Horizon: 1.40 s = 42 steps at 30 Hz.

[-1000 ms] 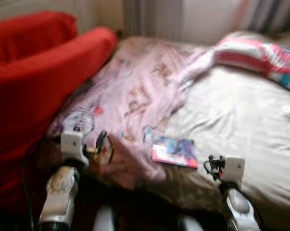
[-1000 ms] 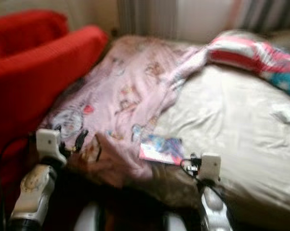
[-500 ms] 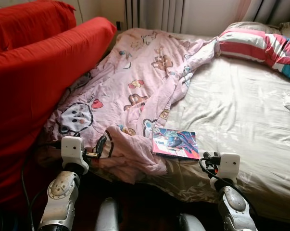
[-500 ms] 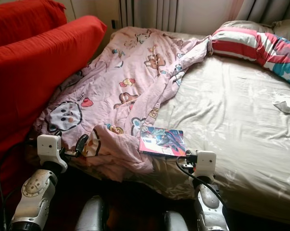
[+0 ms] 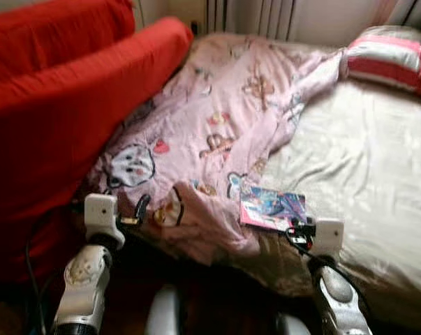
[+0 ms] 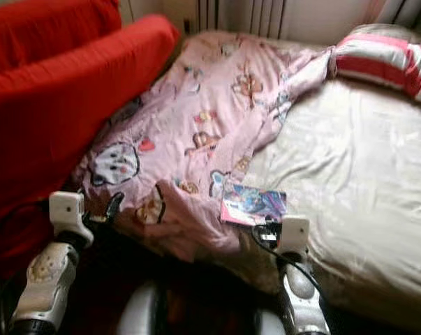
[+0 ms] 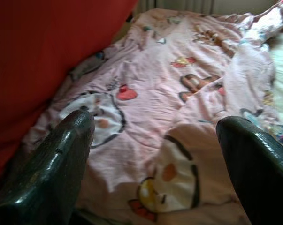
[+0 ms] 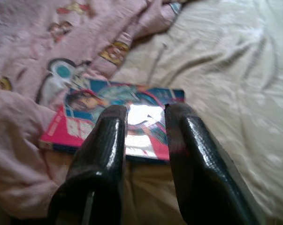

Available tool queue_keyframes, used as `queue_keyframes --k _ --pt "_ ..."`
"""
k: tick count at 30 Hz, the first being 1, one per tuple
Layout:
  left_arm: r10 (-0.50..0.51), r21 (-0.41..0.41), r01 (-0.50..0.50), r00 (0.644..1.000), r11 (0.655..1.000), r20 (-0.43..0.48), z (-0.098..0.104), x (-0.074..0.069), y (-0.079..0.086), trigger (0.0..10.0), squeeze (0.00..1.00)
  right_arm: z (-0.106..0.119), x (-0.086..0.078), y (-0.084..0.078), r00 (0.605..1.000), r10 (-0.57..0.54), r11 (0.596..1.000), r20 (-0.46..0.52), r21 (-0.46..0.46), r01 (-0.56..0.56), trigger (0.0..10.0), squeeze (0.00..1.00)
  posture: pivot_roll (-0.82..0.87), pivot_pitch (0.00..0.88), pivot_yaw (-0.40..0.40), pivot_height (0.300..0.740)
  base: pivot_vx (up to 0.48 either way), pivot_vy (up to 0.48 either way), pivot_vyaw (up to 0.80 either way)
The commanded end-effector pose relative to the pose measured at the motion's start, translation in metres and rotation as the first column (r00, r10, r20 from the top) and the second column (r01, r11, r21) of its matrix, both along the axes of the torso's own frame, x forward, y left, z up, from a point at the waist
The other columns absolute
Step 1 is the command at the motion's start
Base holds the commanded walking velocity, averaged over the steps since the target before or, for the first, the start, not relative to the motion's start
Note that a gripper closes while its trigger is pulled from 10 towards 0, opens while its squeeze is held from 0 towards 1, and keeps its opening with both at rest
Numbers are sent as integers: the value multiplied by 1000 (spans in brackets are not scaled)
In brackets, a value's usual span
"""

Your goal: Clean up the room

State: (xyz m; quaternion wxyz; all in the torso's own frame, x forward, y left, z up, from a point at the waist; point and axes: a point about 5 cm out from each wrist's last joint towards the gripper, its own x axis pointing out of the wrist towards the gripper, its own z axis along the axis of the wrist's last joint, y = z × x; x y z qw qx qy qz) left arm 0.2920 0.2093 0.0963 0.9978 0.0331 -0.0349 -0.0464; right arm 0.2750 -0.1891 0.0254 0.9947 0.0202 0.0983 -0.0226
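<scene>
A colourful book [image 5: 273, 208] lies flat on the bed where the pink cartoon blanket [image 5: 217, 132] meets the beige sheet [image 5: 364, 174]. My right gripper [image 5: 299, 227] hovers low at the book's near right corner. In the right wrist view its fingers [image 8: 108, 136] stand a narrow gap apart, nothing between them, with the book [image 8: 85, 117] just beyond the tips. My left gripper [image 5: 142, 206] is wide open at the bed's near left edge and points at the blanket's folded corner [image 7: 179, 173].
A red sofa [image 5: 63, 91] presses against the bed's left side. A striped pink and white pillow [image 5: 388, 63] lies at the bed's far right. Dark floor shows below the near bed edge, between my arms.
The whole picture has shifted right and blurred, so the camera moved. My right gripper now sits closer to the book's near corner. The left gripper stays open by the blanket.
</scene>
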Motion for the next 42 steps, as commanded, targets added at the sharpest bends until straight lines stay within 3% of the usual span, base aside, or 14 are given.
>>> queue_keyframes --k 1,12,29,42 --pt "-4 2 4 1000 1000 -5 1 0 1 10000 0 2 0 -1 1000 -14 1000 8 10 14 10000 0 9 109 14 617 0 0 0" --pt "-10 4 10 1000 1000 -4 1 0 0 10000 0 2 1 1 1000 4 1000 15 -12 -3 10000 0 8 108 17 617 0 0 69" --pt "-12 3 12 1000 1000 -5 1 1 0 10000 0 2 2 0 1000 -24 999 20 24 24 10000 0 9 107 18 617 0 0 138" --pt "-16 4 16 1000 1000 -1 2 2 0 10000 0 4 3 1 999 -22 999 30 31 21 10000 0 11 106 20 617 270 0 0"
